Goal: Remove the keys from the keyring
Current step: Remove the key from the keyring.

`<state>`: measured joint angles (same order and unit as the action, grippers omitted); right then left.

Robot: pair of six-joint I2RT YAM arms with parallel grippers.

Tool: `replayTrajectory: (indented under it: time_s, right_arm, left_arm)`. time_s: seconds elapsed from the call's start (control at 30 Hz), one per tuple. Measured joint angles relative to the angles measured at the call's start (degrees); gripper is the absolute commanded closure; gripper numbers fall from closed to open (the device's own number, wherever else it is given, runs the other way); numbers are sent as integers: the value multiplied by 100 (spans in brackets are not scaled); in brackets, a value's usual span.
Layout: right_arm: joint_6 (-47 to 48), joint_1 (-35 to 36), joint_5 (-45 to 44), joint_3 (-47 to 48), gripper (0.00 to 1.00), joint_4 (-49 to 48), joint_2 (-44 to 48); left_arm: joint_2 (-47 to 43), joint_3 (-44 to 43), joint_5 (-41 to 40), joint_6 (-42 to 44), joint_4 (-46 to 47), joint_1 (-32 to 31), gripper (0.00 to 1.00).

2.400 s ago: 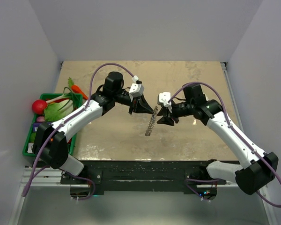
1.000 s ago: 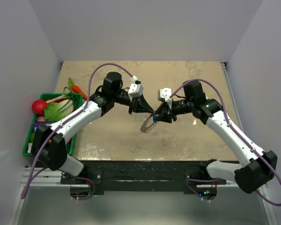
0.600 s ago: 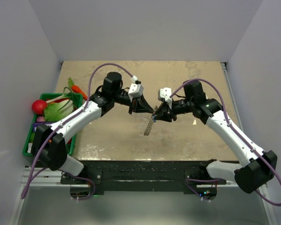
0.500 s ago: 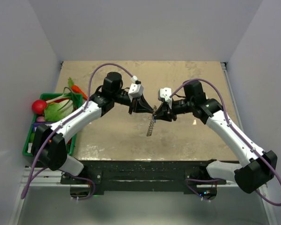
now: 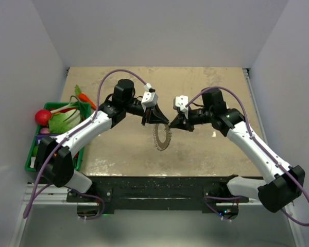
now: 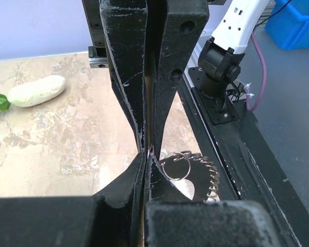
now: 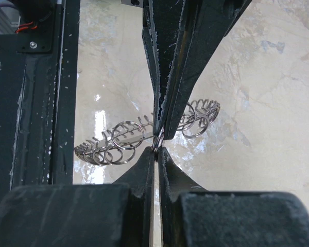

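Both wrists: keyring (image 7: 124,138) coil detail

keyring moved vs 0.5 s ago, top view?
Yes. The keyring has turned where it hangs: then an edge-on sliver, now an open oval, its top at the same spot over the table.

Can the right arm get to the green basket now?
Probably not: the green basket sits far left, beyond the left arm, and the right gripper is shut on the keyring.
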<state>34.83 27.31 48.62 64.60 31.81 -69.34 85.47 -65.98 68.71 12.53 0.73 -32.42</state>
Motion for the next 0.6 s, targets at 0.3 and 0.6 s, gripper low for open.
replayTrajectory:
  time_s: [0.3,0.6]
  right_arm:
    - [7,4,-166,-39,100,-61,120]
    - [7,7,-269,-33,100,-105,293]
  left_arm:
    - [-11,0,-9,4,7,2,100]
    - [-74,0,11,4,98,0,100]
